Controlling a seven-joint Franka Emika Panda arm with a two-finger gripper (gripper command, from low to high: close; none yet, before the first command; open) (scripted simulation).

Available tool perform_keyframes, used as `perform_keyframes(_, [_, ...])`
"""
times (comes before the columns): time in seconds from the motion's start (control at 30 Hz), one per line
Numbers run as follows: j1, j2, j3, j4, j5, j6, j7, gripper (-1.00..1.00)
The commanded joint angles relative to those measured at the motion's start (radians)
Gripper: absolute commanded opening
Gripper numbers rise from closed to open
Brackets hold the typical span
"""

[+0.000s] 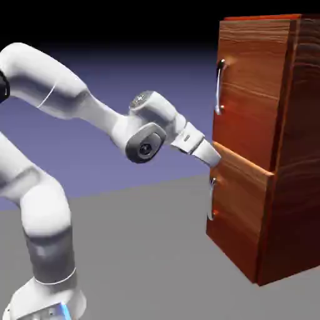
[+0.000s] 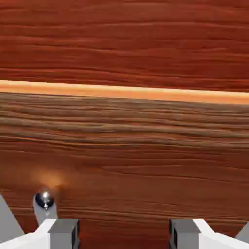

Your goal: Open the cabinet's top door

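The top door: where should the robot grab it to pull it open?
Best bet is the vertical silver bar handle on the top door. It stands off the wood, so the open gripper, now lower down at the seam between the panels, could come from the front with one finger on each side of the bar.

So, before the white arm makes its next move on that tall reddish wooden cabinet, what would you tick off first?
1. Two-finger gripper open, nothing between its fingertips: ok.
2. Gripper level with the vertical silver bar handle of the taller top door: not ok; it sits lower, by the seam between the two panels.
3. Handle between the fingertips: not ok; the hand view shows only wood grain there, with a silver handle end off to one side.
4. Top door opened: not ok; it looks shut.
5. Gripper clear of the reddish wood-grain cabinet: cannot tell.
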Motion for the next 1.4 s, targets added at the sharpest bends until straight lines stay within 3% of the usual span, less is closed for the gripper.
perform_keyframes(0.0, [-0.013, -0.005, 0.015, 0.008, 0.044, 0.0, 0.02, 0.0])
perform_keyframes(1.37, [-0.552, -0.227, 0.612, 0.35, 1.827, -0.008, 0.82, 0.0])
